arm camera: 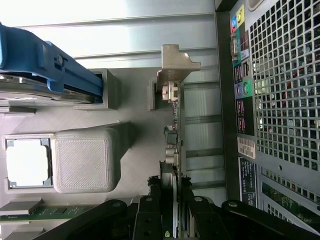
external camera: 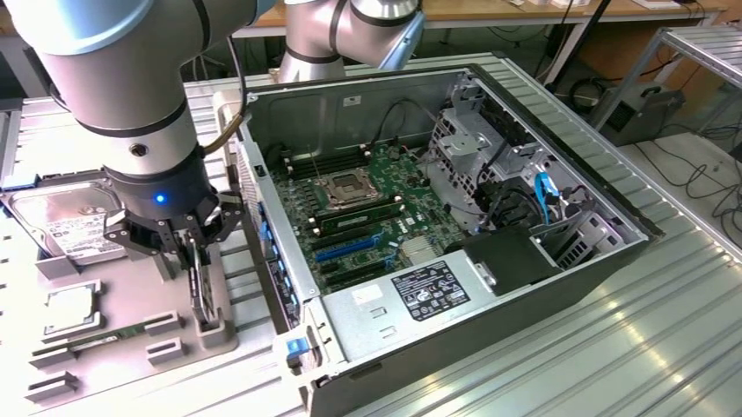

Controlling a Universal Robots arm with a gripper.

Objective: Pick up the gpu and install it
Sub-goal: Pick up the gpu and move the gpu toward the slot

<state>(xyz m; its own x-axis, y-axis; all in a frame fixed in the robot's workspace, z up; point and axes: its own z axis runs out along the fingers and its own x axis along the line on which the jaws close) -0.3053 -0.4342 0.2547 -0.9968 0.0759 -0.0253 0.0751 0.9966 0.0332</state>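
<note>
Presently, the gripper [external camera: 191, 250] straddles the gpu [external camera: 207, 291], which stands on edge in a slot of the grey holder tray [external camera: 128, 291], beside the open computer case [external camera: 347, 95]. The jaws are partly closed, with the pads apparently pressed against both faces of the card. Risks: a hold this near the upper edge may let the card pivot or slip, and an off-vertical lift could bind it in the slot and drag the tray.
</note>
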